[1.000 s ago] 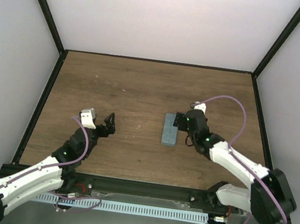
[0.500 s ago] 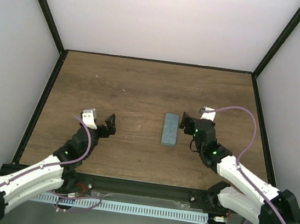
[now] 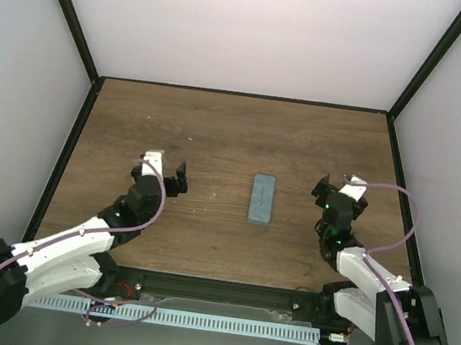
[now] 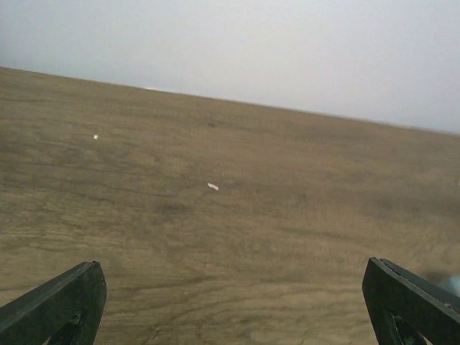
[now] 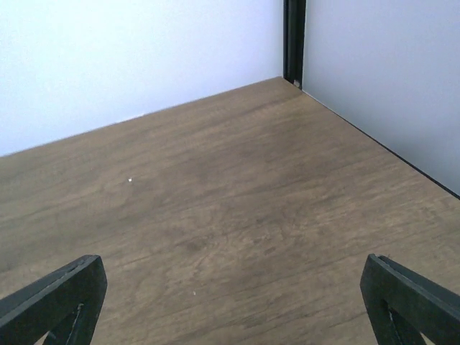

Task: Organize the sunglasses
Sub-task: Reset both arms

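The blue-grey oblong case (image 3: 262, 199) lies shut in the middle of the wooden table (image 3: 219, 128), its long side running front to back. The red-framed sunglasses are not in view in any frame. My left gripper (image 3: 180, 179) is open and empty, well left of the case; its wrist view (image 4: 231, 267) shows only bare wood between the fingers. My right gripper (image 3: 343, 192) is open and empty, right of the case and apart from it. Its wrist view (image 5: 231, 262) faces the far right corner of the table.
White walls with black corner posts (image 5: 294, 39) close in the table at the back and sides. Small white specks (image 4: 213, 186) lie on the wood. A blurred pale blue patch (image 4: 451, 280) shows at the right edge of the left wrist view.
My right gripper has drawn back from the case to the right and turned toward the far right corner. My left gripper has moved a little forward and to the right. The case has stayed put.
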Motion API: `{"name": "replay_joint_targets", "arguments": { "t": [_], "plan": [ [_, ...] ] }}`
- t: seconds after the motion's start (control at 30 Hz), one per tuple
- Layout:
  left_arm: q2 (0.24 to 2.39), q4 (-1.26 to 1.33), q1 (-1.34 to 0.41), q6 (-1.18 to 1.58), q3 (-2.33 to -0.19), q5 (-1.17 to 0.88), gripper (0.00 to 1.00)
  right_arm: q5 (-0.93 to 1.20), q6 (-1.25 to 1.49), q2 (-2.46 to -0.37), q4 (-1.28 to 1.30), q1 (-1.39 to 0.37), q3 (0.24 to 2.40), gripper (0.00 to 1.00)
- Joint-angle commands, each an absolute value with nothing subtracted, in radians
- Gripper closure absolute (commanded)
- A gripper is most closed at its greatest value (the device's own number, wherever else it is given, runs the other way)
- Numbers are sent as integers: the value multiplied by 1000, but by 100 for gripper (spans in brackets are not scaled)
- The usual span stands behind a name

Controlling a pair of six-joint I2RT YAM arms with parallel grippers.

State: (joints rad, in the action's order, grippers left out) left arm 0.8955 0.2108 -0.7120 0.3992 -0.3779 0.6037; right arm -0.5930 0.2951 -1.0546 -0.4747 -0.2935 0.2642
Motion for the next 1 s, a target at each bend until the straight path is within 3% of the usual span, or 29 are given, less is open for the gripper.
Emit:
{"name": "replay_joint_targets", "arguments": {
  "t": [0.0,0.13,0.3,0.43,0.53,0.6,0.73,0.97],
  "plan": [
    [979,303,-696,247,-355,526,0,-451,237,-1064,-800,-193,203,0],
    [982,320,-625,218,-352,283,0,-357,301,-1197,-942,-82,153,0],
    [929,286,-604,251,-344,330,0,-232,235,-1264,-1061,-49,157,0],
    [888,369,-569,156,-319,170,0,-245,159,-1321,-1104,-48,187,0],
    [907,408,-555,96,-337,183,0,-251,138,-1433,-1305,-39,159,0],
    [950,443,-529,19,-354,192,0,-222,132,-1434,-1168,-38,224,0],
    [1094,461,-445,-41,-425,259,0,-224,124,-1463,-1183,-40,237,0],
    [1300,654,-222,-96,-464,130,0,-299,70,-1487,-1170,-103,264,0]
  ]
}}
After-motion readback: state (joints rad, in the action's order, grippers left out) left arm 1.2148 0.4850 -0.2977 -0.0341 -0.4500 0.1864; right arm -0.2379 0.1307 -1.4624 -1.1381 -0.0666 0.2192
